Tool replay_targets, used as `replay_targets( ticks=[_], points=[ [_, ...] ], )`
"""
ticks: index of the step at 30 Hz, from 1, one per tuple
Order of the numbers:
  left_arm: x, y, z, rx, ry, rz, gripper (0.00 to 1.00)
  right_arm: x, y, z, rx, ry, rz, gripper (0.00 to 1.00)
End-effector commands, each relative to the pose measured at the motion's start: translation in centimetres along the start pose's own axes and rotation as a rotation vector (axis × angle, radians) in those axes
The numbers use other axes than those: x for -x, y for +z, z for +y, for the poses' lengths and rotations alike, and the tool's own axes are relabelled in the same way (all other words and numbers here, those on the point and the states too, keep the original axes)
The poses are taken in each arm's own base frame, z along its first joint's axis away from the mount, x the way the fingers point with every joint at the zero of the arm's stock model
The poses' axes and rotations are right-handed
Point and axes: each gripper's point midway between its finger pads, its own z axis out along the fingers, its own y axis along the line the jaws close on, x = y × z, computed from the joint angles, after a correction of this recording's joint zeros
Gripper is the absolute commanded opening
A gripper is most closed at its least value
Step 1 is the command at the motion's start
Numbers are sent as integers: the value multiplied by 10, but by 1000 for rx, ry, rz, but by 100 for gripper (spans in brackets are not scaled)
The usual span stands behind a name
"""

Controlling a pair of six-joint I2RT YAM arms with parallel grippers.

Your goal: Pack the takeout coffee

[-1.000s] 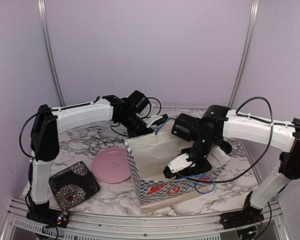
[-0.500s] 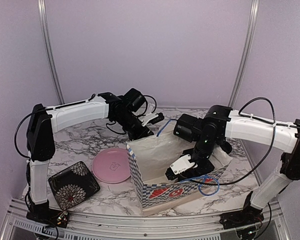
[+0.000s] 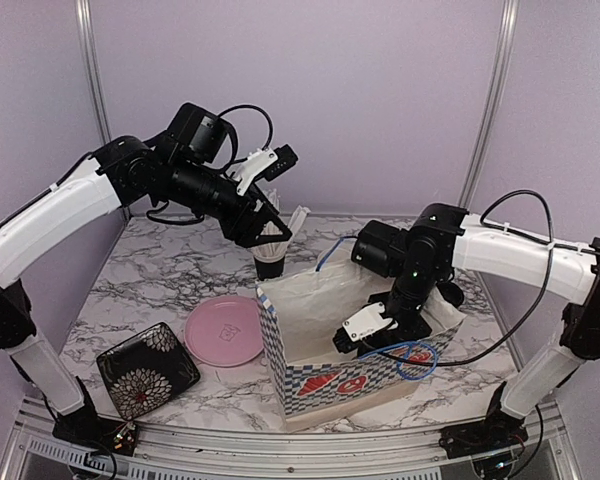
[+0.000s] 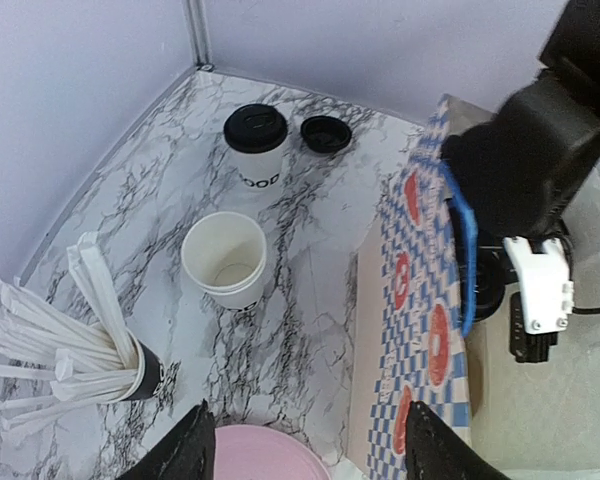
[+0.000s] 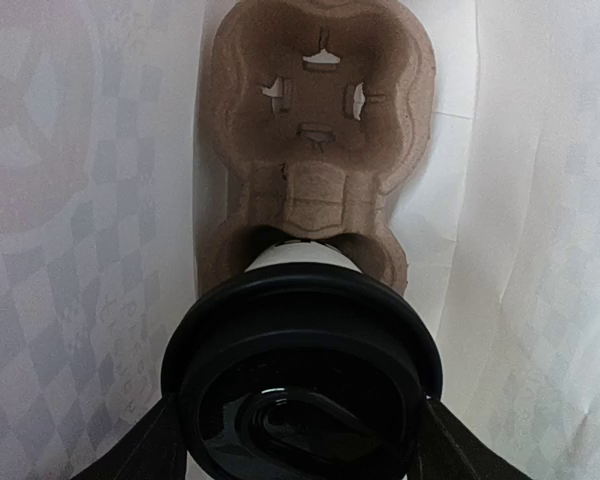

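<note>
A square black floral dish [image 3: 148, 370] and a round pink plate [image 3: 223, 331] lie at the left of the marbled table [image 3: 160, 290]. The left gripper [image 4: 310, 445] hangs high over the table, its fingers spread and holding nothing. Below it stand a black cup of white sticks [image 4: 145, 372], an open white paper cup [image 4: 225, 258], a lidded white "GOOD" cup [image 4: 255, 150] and a loose round black lid [image 4: 326, 133]. To the right, inside the blue-checkered paper bag [image 3: 340, 380], the right gripper [image 5: 300, 440] clasps a black-lidded takeout cup [image 5: 300, 400] seated in a brown pulp carrier [image 5: 320, 90].

Left arm: raised high, wrist angled down; left hand [image 4: 310, 455] spread, empty. Right arm: bent downward; right hand [image 5: 300, 428] clasping takeout coffee cup [image 5: 300, 350].
</note>
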Motion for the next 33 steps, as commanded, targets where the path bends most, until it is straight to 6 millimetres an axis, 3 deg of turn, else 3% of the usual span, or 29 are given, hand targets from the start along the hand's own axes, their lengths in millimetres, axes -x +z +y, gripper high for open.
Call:
replay_targets(
  ticks=[1, 5, 12, 20, 28, 33],
  points=[
    [-10, 11, -50, -141, 82, 35, 67, 11, -25, -6, -39, -11, -72, 69],
    [-16, 23, -64, -174, 100, 63, 67, 16, -34, -10, -62, -10, -96, 74],
    [-24, 53, -64, -168, 115, 116, 62, 18, -44, -8, -87, -13, -122, 79],
    [-15, 65, -66, -194, 111, 106, 38, 20, -78, -11, -204, -51, -163, 86],
    [-13, 73, -70, -234, 102, 105, 14, 21, -91, -15, -249, -50, -182, 87],
    [-9, 71, -69, -225, 104, 96, 0, 24, -113, -17, -315, -74, -211, 89]
  ],
)
